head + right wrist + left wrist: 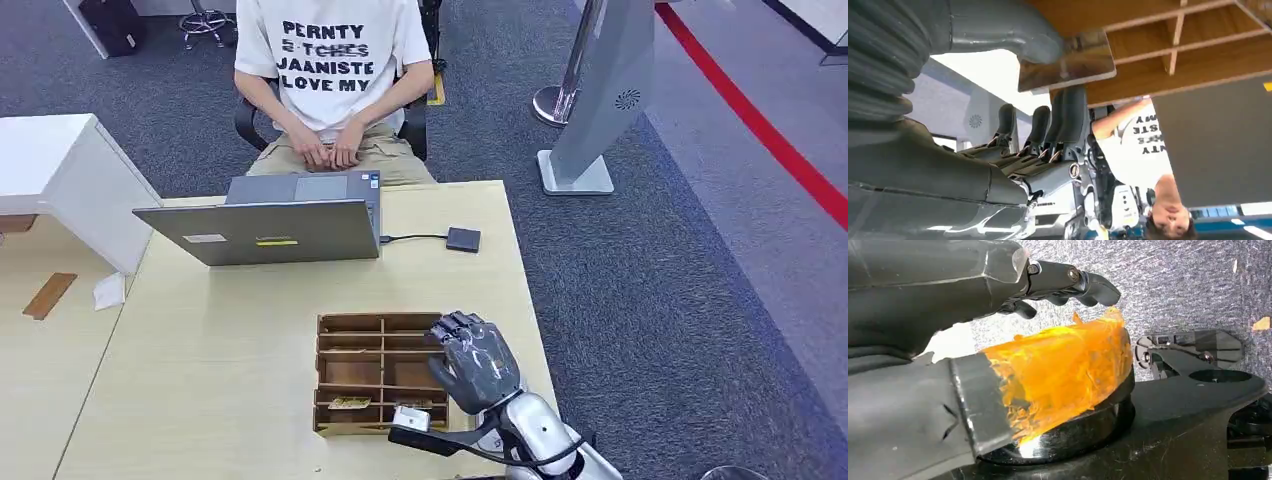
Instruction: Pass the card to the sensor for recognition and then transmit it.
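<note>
The right robot hand (473, 362) hovers over the right side of the brown wooden compartmented tray (352, 372) at the near edge of the pale wooden worktop (230, 330). From the head view its back hides whatever it holds. The right wrist view tells more: the thick grey thumb and the dark fingers (1068, 117) pinch a thin shiny rectangular card (1066, 62), held just beside the tray's dividers (1175, 42). That view is turned over, and glare on the card's face leaves any print unreadable.

A small yellow-printed item (349, 403) lies in a near compartment of the tray; what it is cannot be made out.

The left robot hand (998, 285) is seen in its own wrist view against grey carpet (1173, 285), fingers nearly straight with a gap to the thumb, which is wrapped in orange tape (1063, 370); whether it holds anything cannot be told.

Farther back, an open grey laptop (262, 232) stands on the worktop, a cable running to a small dark square sensor (463, 239) on its right. Beyond sits a person in a white printed T-shirt (328, 60), cut off at the shoulders in the head view.
</note>
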